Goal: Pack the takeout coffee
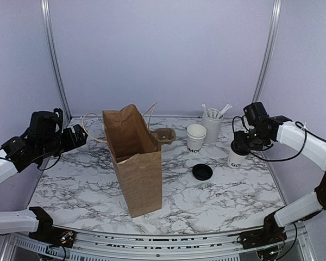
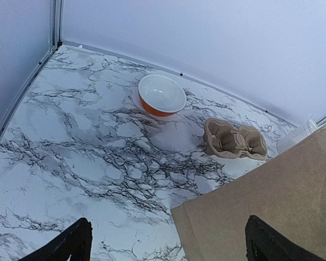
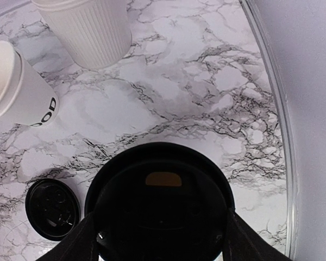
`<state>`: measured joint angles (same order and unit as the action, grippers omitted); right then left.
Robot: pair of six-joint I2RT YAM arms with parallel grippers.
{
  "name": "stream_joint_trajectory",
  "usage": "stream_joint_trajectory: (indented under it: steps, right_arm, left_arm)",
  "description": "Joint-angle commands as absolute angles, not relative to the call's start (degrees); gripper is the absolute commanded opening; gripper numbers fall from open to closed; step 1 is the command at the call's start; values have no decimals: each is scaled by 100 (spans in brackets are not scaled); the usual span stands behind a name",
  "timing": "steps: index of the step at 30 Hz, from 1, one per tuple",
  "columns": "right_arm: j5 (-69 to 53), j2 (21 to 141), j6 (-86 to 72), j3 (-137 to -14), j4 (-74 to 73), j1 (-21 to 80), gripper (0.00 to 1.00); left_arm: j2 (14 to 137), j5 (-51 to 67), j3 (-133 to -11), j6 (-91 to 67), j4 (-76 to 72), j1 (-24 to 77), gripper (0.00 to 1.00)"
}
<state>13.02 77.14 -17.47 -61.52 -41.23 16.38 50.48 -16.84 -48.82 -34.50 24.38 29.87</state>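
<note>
Marble first, from the top camera: looking down on a white, grey-veined table (image 1: 217, 201) boxed in by lilac walls (image 1: 163, 49). Spotting a brown paper bag (image 1: 135, 163) standing upright and open-mouthed at mid-table. Picking out the pulp cup carrier (image 1: 165, 135) just behind it on the right, then an open cup (image 1: 196, 137) with dark lettering, then the cup of stirrers (image 1: 212, 124) beside that at the far side. Noting a loose lid (image 1: 202, 172), black, lying flat nearer in, apart from both cups. Watching the right gripper (image 1: 240, 145) sitting down over the lidded cup (image 1: 235, 159), lettered like the other and held tilted just above the marble near the right edge. Seeing the left gripper (image 1: 79, 136) hanging at the far left, well apart from the bag.

Switching to the left wrist: seeing its fingers (image 2: 65, 247) spread wide and holding nothing, with only marble and a corner of the bag between them. Catching an orange bowl (image 2: 162, 96), white inside, near the far wall, and the carrier lying just beside the bag's edge.

Moving to the right wrist: looking straight down on the lidded cup's black top, filling the whole gap. Finding both fingers (image 3: 89, 239) pressing against the lid's rim, one on each side, gripping it there. Spotting the loose lid at lower left, the open cup at the left and the ribbed stirrer cup at the top, none of them touching.
</note>
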Motion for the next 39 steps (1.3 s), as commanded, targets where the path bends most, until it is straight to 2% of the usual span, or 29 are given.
stream_joint_trajectory:
  steps: [1, 14, 22, 30, 39]
  right_arm:
    - [1371, 7450, -1705, -6777, -4379, 1829, 65]
    - [1433, 7572, -1566, -8798, -5109, 2694, 65]
    - [1551, 8336, -1338, -10735, -5426, 3525, 65]
    - [1609, 9329, -1043, -12810, -5625, 4399, 66]
    - [1468, 9510, -834, -13276, -4800, 5211, 66]
  left_arm:
    - [5181, -1428, -4650, -3665, 2535, 2810, 99]
    - [5820, -330, -3988, -3570, 1987, 2668, 99]
    - [6354, 90, -3440, -3658, 1496, 2785, 99]
    - [6849, 99, -3241, -3745, 1150, 3379, 99]
    - [7164, 38, -3241, -3844, 998, 3811, 99]
